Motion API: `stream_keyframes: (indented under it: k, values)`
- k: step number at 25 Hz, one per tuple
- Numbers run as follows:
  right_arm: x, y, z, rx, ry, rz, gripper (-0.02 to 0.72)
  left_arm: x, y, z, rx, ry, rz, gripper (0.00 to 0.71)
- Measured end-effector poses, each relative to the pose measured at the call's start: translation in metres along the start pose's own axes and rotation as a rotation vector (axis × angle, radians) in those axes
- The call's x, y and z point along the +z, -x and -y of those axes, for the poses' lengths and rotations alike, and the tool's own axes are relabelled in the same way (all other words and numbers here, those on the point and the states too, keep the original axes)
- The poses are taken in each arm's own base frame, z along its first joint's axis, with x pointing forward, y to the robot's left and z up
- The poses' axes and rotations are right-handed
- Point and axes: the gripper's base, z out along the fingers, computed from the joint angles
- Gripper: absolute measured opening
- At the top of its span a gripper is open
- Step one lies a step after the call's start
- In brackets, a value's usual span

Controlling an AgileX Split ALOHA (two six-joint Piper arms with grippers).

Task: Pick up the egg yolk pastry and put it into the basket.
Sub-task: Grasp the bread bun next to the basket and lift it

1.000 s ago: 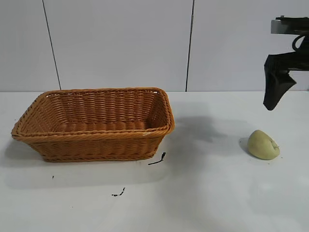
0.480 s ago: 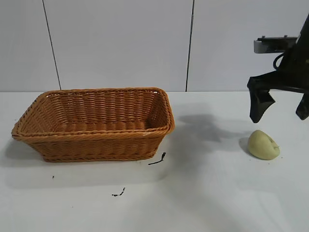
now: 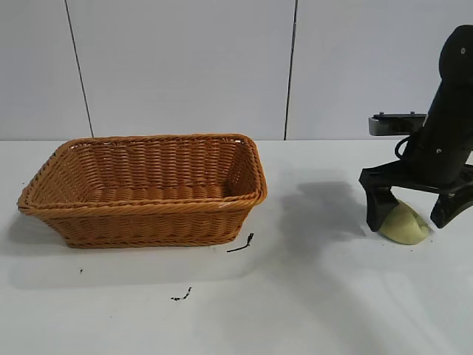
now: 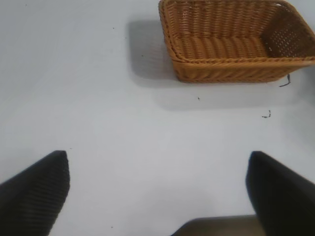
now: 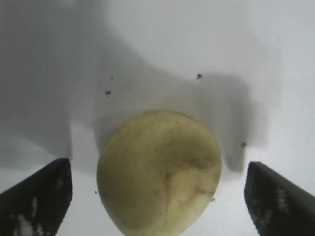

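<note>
The egg yolk pastry point(image 3: 405, 224), a pale yellow-green dome, lies on the white table at the right. My right gripper point(image 3: 409, 223) has come down around it, one black finger on each side. In the right wrist view the pastry point(image 5: 160, 172) sits between the fingers of the right gripper point(image 5: 157, 164), with a strip of table showing on both sides, so the jaws are open and not touching it. The orange-brown wicker basket point(image 3: 148, 207) stands at the left with nothing in it. My left gripper point(image 4: 157, 157) is open over bare table, with the basket point(image 4: 236, 60) farther off.
Two small black scraps lie on the table, one point(image 3: 242, 244) by the basket's near right corner and another point(image 3: 181, 296) nearer the front. A grey panelled wall point(image 3: 185, 66) runs behind the table.
The right arm has dropped from above and moved slightly left, so its fingers now straddle the pastry at table level. Its jaws have narrowed. The pastry and basket have not moved.
</note>
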Motion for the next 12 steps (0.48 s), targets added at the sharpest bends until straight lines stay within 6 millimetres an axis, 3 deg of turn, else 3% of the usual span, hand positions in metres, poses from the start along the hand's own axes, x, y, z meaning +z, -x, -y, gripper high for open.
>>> stream_keyframes:
  k: [5, 12]
  values:
    - [0.0, 0.0001, 0.0, 0.001, 0.0, 0.001, 0.137, 0.0, 0.0, 0.0, 0.0, 0.0, 0.0, 0.695]
    - [-0.0098, 0.0031, -0.0004, -0.001, 0.002, -0.026, 0.097, 0.0, 0.0, 0.0, 0.0, 0.0, 0.0, 0.695]
